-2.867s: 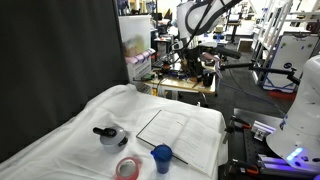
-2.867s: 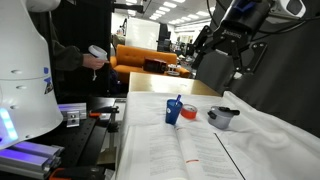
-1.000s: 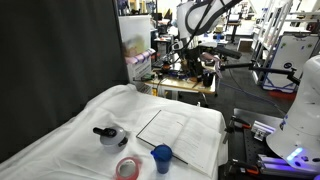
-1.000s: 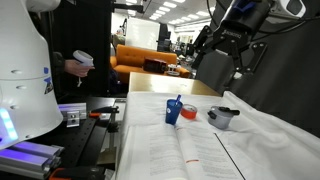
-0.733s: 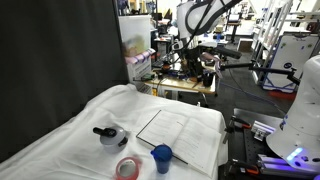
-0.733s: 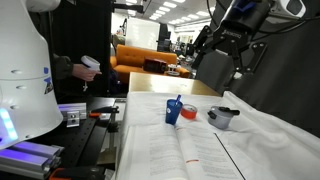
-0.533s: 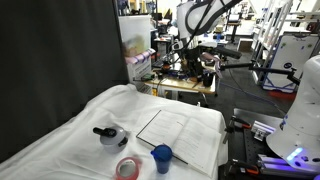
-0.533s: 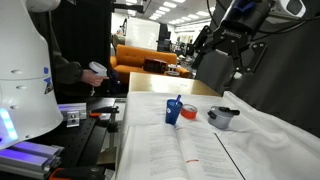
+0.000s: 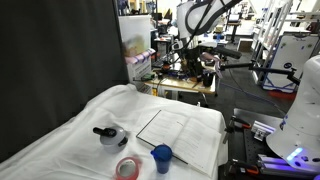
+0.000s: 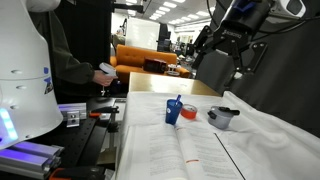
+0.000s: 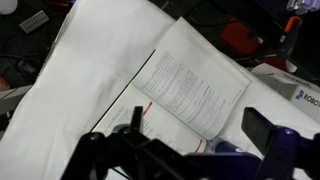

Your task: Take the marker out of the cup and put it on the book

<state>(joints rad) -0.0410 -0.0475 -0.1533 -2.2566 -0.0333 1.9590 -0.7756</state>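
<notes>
Mostly hidden, the marker (image 10: 180, 101) stands inside the cup (image 10: 174, 115).

I am finding open air above the large flat white-paged book (image 9: 185, 135), while the small blue plastic cup (image 10: 174, 112), pink-red tape ring (image 9: 127, 167) and grey round pot (image 9: 110, 135) are crowding one side.
</notes>
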